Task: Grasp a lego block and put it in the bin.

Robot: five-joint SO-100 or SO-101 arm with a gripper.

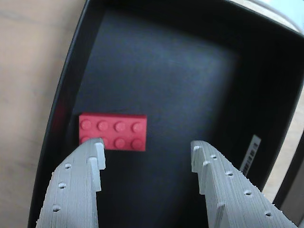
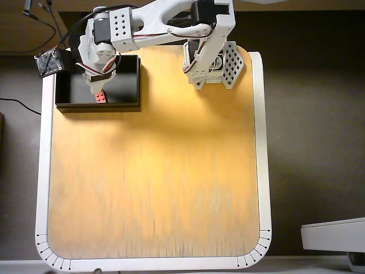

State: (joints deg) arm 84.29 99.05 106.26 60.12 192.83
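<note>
red lego block (image 1: 113, 131) lies flat on the bin (image 1: 57, 95) floor, long axis crosswise, beneath the spread, empty gripper (image 1: 147, 154)

**Hidden and cut off around the bin**

In the wrist view the bin (image 1: 52, 118) runs past the top, right and bottom edges, so none of its walls shows whole; the print on a small white label (image 1: 250, 153) low on its right wall is too blurred to read. The left finger (image 1: 78, 190) covers the lower left corner of the lego block (image 1: 114, 131). In the overhead view the end effector (image 2: 98, 85) hides part of the block, much of it shows, and its opening is too small to judge there.
</note>
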